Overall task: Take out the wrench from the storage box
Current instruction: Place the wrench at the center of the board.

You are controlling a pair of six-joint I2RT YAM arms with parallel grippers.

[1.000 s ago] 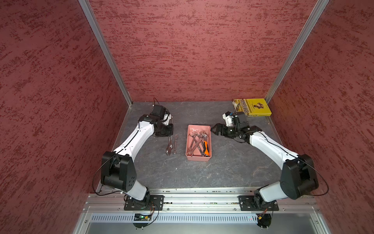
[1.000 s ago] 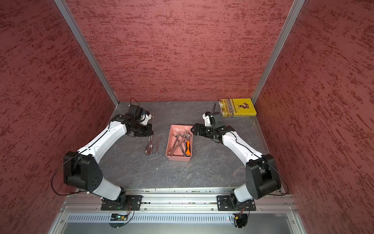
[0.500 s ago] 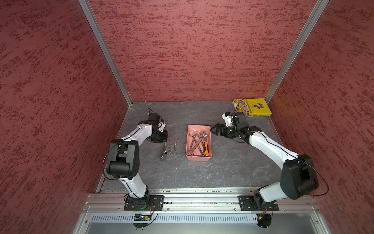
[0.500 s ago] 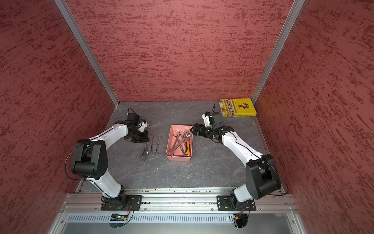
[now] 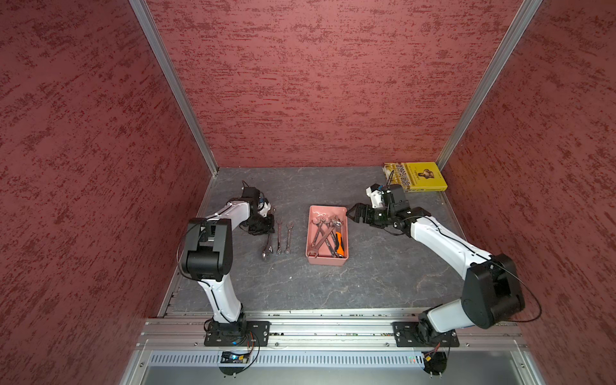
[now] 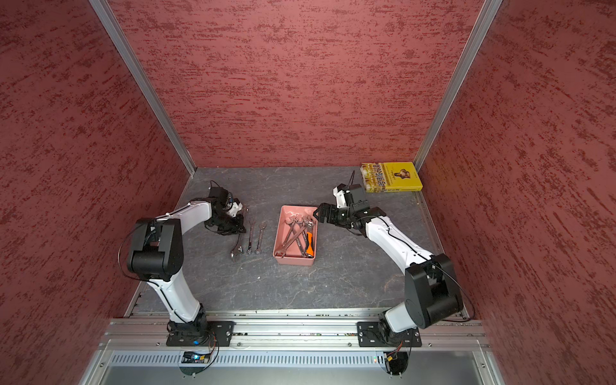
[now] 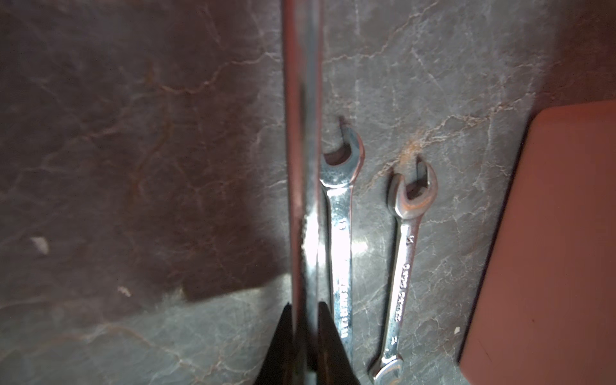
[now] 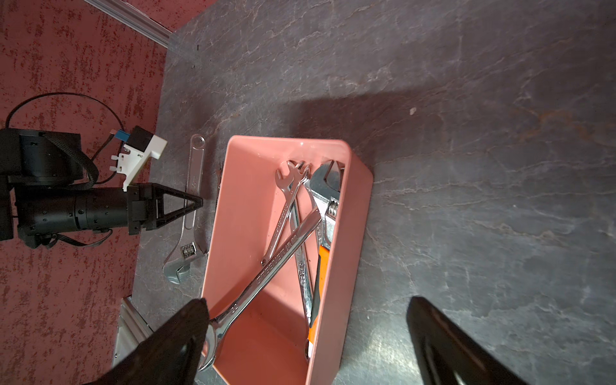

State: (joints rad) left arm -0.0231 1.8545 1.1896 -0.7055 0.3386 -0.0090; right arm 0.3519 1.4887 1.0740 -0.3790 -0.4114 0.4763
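While the left fingers (image 8: 191, 201) are clamped narrow on the handle of an adjustable wrench (image 8: 193, 166), low at the table (image 5: 366, 283) beside two small wrenches (image 7: 341, 233) and left of the box (image 5: 327, 260), the right fingers (image 8: 173, 336) stand spread wide and empty just off the box's far right corner. Whether the held wrench's head rests on the table I cannot tell. Inside the box lie more wrenches: a long wrench (image 8: 276, 263) crossing diagonally over slimmer ones, and an orange-handled wrench (image 8: 320, 266) along the right wall. All of them run roughly with the box's long axis, from the far end toward the robot. So the work seems part done, with the held wrench about to be set down and others waiting. What matters next, as I judge it, is that the heads of the boxed wrenches are bunched at the far end, just left of the right fingers, which are the nearer and the free pair. A grasp from there would want the fingers turned across a shaft, and the long wrench, which looks to lie on top, seems easiest to reach.
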